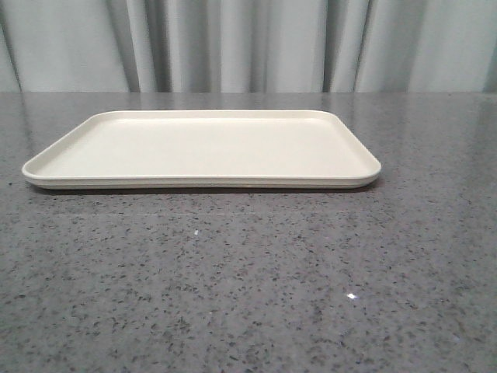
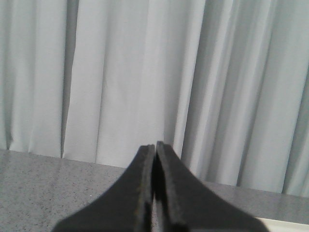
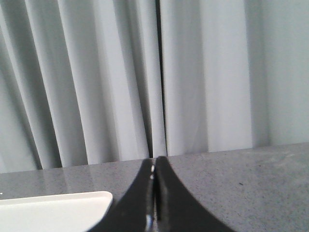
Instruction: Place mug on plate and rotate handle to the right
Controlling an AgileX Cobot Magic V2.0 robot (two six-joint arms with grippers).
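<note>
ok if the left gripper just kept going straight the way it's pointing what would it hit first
Probably the curtain. The left gripper, shut and holding nothing, points level over the grey table toward those folds, with nothing in between as far as this view shows. The plate only shows at a corner, off that line. Depth is hard to judge.

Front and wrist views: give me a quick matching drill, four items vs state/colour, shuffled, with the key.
Column 1:
1. plate
2. left gripper
3. tabletop
4. curtain

Column 2:
A. grey speckled stone look
B. shut, holding nothing
C. cream, nothing on it
D. pale, hanging in folds behind the table

Pairs: 1-C, 2-B, 3-A, 4-D.

The right gripper is shut as well. The mug shows in none of the views.
</note>
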